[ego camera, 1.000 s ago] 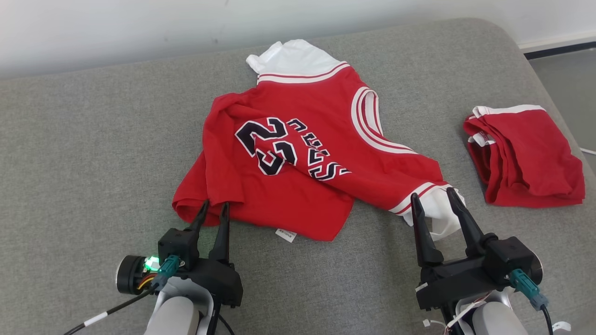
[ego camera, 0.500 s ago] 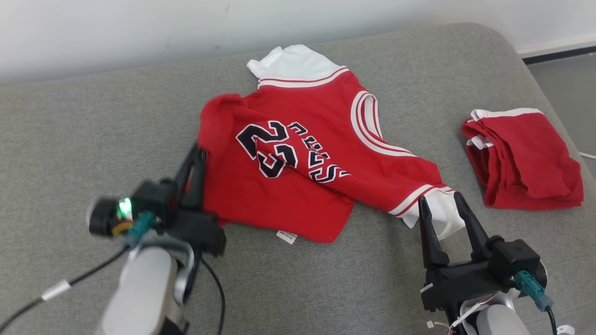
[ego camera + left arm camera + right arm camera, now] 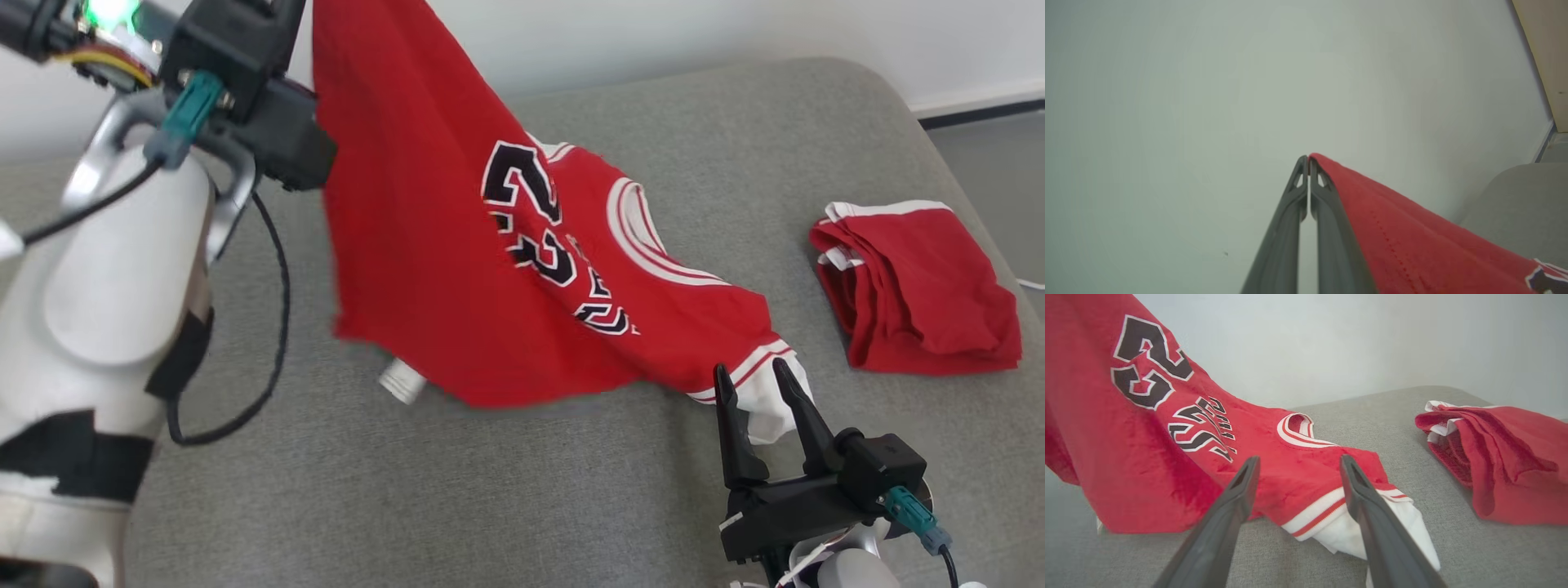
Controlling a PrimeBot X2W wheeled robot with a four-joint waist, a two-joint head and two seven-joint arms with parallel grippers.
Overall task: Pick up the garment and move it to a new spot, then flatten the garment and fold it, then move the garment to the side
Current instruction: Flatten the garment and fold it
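The garment (image 3: 457,269) is a red jersey with black numbers and white sleeves. Its left side hangs in the air; its right side still lies on the grey padded surface (image 3: 531,490). My left gripper (image 3: 1308,160) is shut on the garment's red edge (image 3: 1372,212), raised high at the upper left of the head view above my pale left forearm (image 3: 114,261). My right gripper (image 3: 749,369) stands open, low over the surface. Its fingers point at the white sleeve (image 3: 771,400) without touching it. The right wrist view has the right gripper (image 3: 1299,459) spread wide before that sleeve (image 3: 1363,535).
A second red garment (image 3: 914,286) lies folded at the right end of the surface, also in the right wrist view (image 3: 1506,457). A white label (image 3: 402,381) dangles from the lifted hem. A pale wall runs behind, and the floor (image 3: 996,147) is past the right edge.
My left gripper closed on the garment's lower-left hem and rose up and to the left, lifting that side off the surface. The right gripper stayed open near the sleeve. The camera shifted slightly.
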